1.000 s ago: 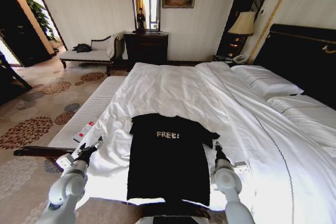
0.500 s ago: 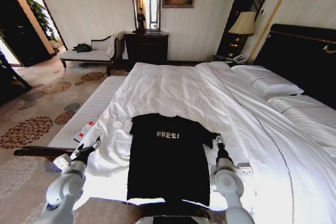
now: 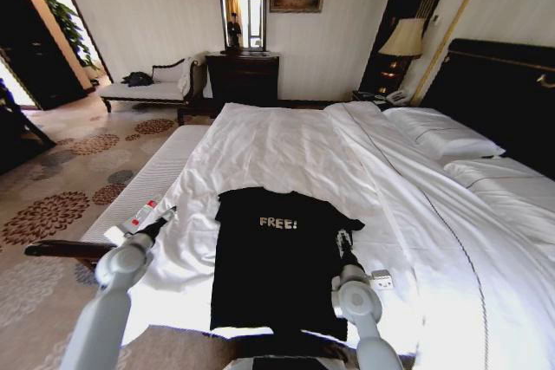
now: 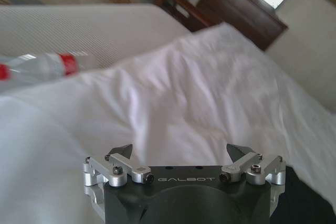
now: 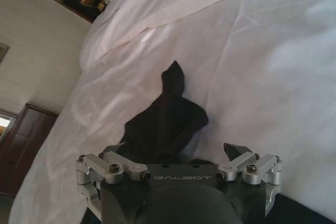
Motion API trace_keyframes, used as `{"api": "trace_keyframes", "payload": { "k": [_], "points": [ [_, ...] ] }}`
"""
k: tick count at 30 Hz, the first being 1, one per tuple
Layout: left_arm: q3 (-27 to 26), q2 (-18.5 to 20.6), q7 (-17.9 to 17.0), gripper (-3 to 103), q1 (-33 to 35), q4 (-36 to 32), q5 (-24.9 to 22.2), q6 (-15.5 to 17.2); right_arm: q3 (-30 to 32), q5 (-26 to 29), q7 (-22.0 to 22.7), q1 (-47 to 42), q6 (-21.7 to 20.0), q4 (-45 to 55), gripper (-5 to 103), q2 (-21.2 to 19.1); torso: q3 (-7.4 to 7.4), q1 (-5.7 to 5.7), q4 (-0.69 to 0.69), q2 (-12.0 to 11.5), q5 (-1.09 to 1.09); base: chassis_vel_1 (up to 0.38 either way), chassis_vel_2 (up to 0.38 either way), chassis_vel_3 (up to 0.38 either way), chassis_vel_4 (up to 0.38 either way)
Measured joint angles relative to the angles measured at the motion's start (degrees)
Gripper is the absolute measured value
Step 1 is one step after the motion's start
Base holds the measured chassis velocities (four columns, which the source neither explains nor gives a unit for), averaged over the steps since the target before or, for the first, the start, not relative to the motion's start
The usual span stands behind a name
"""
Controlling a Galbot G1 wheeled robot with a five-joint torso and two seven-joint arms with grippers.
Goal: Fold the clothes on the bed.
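The clothes, one black T-shirt [image 3: 276, 262] with white "FREE!" lettering, lie flat on the white bed [image 3: 286, 140] near its foot edge. My right gripper [image 3: 343, 242] hovers at the shirt's right sleeve. In the right wrist view that gripper [image 5: 176, 151] is open, and the black sleeve [image 5: 167, 116] bunches just beyond its fingertips [image 5: 233, 150]. My left gripper [image 3: 161, 223] sits over the white duvet, left of the shirt and apart from it. The left wrist view shows it [image 4: 180, 149] open, with a corner of the shirt [image 4: 311, 199] at the edge.
A white-cushioned bench [image 3: 152, 184] runs along the bed's left side, with a plastic bottle [image 3: 143, 212] lying on it near my left gripper. Pillows [image 3: 442, 132] and a dark headboard [image 3: 494, 93] are on the right. A dresser [image 3: 243, 75] and chaise [image 3: 147, 88] stand by the far wall.
My right gripper has moved left and slightly back, from the bare sheet onto the shirt's right sleeve. The left arm has lowered and reached slightly forward.
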Motion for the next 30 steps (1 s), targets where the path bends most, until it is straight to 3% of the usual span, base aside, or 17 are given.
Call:
{"api": "trace_keyframes", "payload": {
  "k": [4,10,21,30],
  "points": [
    [6.4,1.2,1.0,100,-4.6,4.4,3.5,0.0,0.3,-0.1,0.1,0.5,-0.3,-1.0,100,-0.1,0.00,0.00,0.02,0.0,0.04,0.000,0.000,0.000,0.000],
    [10.7,0.7,1.7,100,-8.7,7.3,4.2,-0.9,0.2,-1.0,0.5,0.6,-0.4,-2.1,100,0.4,-0.01,-0.01,0.04,0.0,0.03,0.000,0.000,0.000,0.000],
    [13.5,-5.7,1.0,100,-14.6,12.9,4.2,-0.7,0.5,-1.8,1.0,0.3,-0.4,-2.9,100,0.4,0.00,-0.01,0.01,0.0,0.02,0.000,0.000,0.000,0.000],
    [14.8,-5.8,2.2,100,-14.4,13.3,5.6,-0.3,1.2,-1.6,1.4,0.4,-0.5,-3.5,100,-0.2,-0.01,-0.01,0.04,0.0,0.02,0.000,0.000,0.000,0.000]
  ]
}}
